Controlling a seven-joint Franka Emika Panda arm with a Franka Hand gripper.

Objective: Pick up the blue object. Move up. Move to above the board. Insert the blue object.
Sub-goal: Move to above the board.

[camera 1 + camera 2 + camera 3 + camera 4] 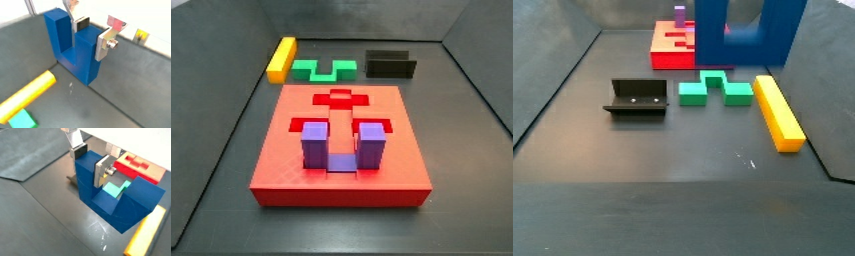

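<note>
My gripper (pixel 90 35) is shut on one upright prong of the blue object (pixel 73 55), with a silver finger on each side of it; both wrist views show this (pixel 91 162). The blue object (pixel 110 203) hangs upright with its prongs up. In a side view it (pixel 787 35) fills the top edge, in front of the board (pixel 663 55), and the gripper is cut off above the frame. The board (pixel 291 165) is a red slab with recesses. The other side view shows neither gripper nor blue object.
A purple U-shaped block (pixel 338 145) stands in the board. A green notched block (pixel 714 90), a yellow bar (pixel 778 112) and the dark fixture (pixel 636 98) lie on the grey floor near the board. Walls enclose the floor.
</note>
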